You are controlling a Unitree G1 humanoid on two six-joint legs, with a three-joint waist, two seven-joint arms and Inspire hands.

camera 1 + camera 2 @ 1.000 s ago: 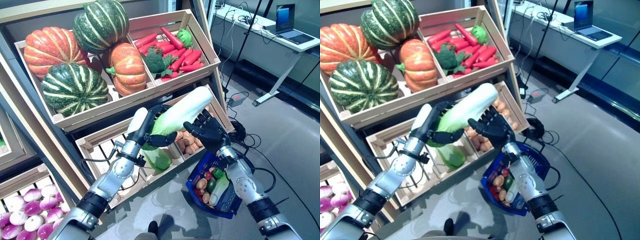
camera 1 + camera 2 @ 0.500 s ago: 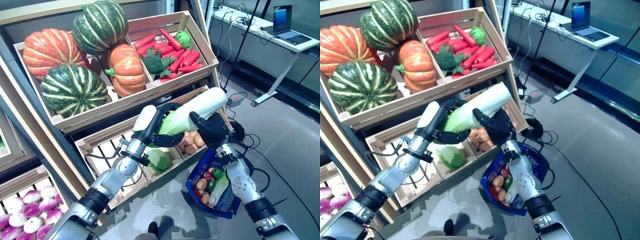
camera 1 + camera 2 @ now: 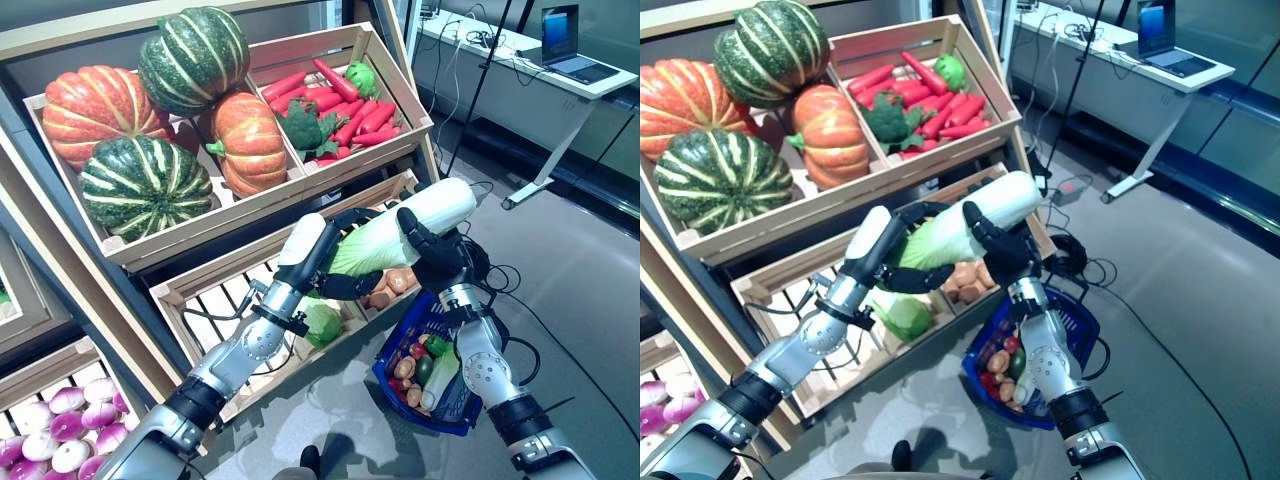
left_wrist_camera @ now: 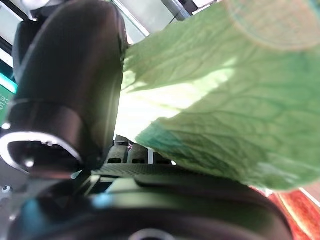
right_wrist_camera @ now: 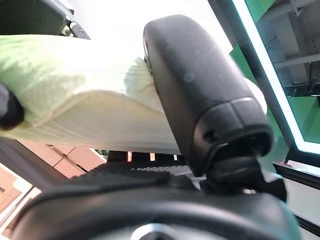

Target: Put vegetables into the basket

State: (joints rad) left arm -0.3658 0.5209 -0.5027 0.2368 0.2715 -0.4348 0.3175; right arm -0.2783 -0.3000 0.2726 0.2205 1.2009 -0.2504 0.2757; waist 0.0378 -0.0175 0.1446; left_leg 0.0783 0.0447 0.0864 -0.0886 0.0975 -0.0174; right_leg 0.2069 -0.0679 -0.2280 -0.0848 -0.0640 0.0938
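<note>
Left eye view: both hands hold one long cabbage [image 3: 400, 228] in the air, in front of the lower crate [image 3: 215, 290]. The left hand [image 3: 325, 262] has its fingers curled around the green leafy end. The right hand [image 3: 432, 258] grips the white end, its fingers wrapped around it. The cabbage lies tilted, with the white end higher, toward 2 o'clock. The blue basket [image 3: 452, 400] sits under the right arm, at 5 o'clock from the cabbage, well apart from it. Small vegetables already lie in it. Another cabbage [image 3: 322, 322] rests in the lower crate, just below the left hand. Potatoes [image 3: 392, 287] lie in the next compartment.

Right eye view: the upper crate [image 3: 970, 130] holds pumpkins [image 3: 725, 120] on its left side and carrots [image 3: 940, 100] with broccoli [image 3: 885, 118] on its right side. A desk [image 3: 1120, 55] with a laptop [image 3: 1160, 22] stands at 1 o'clock.

Left wrist view: the dark thumb [image 4: 70, 100] presses against the green leaves, which fill most of the view.

Right wrist view: the thumb [image 5: 200, 95] lies curled over the pale stalk of the cabbage.
</note>
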